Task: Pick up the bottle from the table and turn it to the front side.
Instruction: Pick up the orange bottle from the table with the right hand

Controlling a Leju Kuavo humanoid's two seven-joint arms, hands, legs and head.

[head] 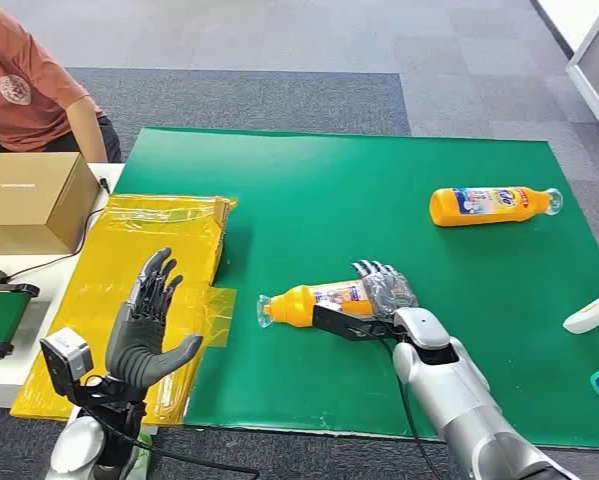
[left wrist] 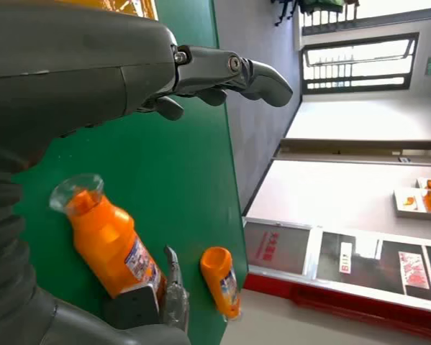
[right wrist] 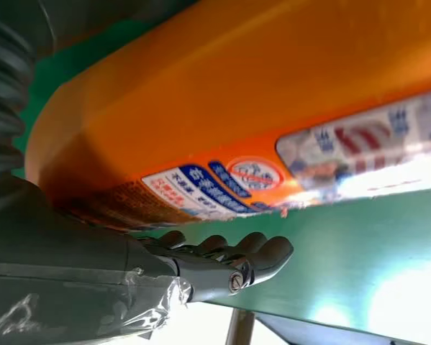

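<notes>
While the right hand has its fingers extended beside the orange bottle, that bottle's lying sideways on the green mat, clear cap pointing to the robot's left. Left hand is raised over the yellow plastic, fingers spread, holding nothing. A second orange bottle lies well apart on the mat.

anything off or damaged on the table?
No spill or damage visible. Both orange bottles lie on their sides on the green mat: one beside the right hand, the other near the far right edge. The yellow sheet on the left is wrinkled, with a loose flap overlapping the mat.
</notes>
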